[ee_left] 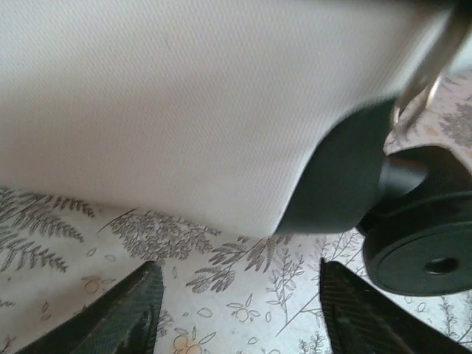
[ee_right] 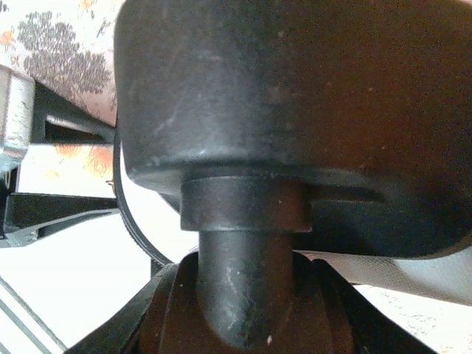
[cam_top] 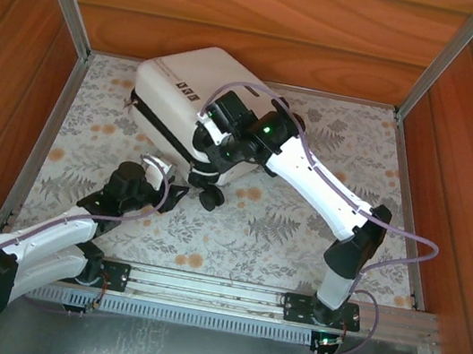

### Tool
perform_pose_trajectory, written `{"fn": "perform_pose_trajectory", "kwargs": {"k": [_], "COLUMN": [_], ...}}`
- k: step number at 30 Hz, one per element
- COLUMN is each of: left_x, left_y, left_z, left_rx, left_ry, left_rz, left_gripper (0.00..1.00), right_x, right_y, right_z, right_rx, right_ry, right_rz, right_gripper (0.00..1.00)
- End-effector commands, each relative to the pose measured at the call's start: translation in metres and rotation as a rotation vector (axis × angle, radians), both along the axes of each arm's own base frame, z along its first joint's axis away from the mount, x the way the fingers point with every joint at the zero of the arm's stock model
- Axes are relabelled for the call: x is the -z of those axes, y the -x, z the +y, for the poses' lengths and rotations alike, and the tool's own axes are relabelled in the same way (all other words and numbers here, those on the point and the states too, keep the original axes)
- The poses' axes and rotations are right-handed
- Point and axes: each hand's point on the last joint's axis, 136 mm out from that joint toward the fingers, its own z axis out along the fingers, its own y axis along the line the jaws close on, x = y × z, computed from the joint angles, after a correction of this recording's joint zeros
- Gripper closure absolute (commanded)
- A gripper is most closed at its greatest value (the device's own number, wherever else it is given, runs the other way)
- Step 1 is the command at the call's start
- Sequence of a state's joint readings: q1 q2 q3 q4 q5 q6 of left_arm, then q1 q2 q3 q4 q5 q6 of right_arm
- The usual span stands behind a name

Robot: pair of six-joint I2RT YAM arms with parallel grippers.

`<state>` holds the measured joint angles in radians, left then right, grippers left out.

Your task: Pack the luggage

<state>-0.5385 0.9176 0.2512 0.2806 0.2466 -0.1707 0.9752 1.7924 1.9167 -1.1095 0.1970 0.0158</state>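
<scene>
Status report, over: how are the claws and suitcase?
Left gripper open, empty, beside suitcase corner. Right gripper tight against a wheel, grip unclear. Suitcase looks shut.

White luggage [cam_top: 179, 86] is tilted up, seemingly closed, wheels nearest

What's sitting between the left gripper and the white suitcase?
Nothing but bare floral table covering, seen in the left wrist view between the left gripper and the luggage.
</scene>
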Motion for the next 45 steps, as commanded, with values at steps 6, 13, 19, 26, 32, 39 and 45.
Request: {"fn": "perform_pose_trajectory", "kwargs": {"k": [6,13,19,26,32,39,45], "left_x": [-0.023,-0.002,0.002,0.0,-0.01,-0.021,-0.02], "left_y": [0.021,0.042,0.027,0.016,-0.005,-0.017,-0.005], "left_z": [-0.03,-0.028,-0.01,-0.024,-0.035,-0.028,-0.015], "left_rx": [0.192,0.172,0.051,0.094,0.111,0.08,0.1], "left_ry": [0.068,0.013,-0.065,-0.11,-0.089,-0.053,-0.043], "left_rz": [-0.124,-0.148,-0.213,-0.225,-0.235,-0.274,-0.329], "left_gripper": [0.31,0.3,0.3,0.32,0.33,0.36,0.37], "right_x": [0.0,0.03,0.03,0.026,0.026,0.022,0.017], "right_y": [-0.008,-0.01,-0.012,-0.01,-0.008,-0.007,-0.006], "right_z": [0.01,0.015,0.02,0.019,0.019,0.016,0.015], "right_rx": [0.084,0.125,0.134,0.135,0.134,0.135,0.134], "right_ry": [-0.148,-0.141,-0.149,-0.16,-0.162,-0.16,-0.17], "right_rz": [-0.055,-0.014,0.002,0.002,0.011,0.007,0.001], "right_gripper": [1.0,1.0,1.0,1.0,1.0,1.0,1.0]}}
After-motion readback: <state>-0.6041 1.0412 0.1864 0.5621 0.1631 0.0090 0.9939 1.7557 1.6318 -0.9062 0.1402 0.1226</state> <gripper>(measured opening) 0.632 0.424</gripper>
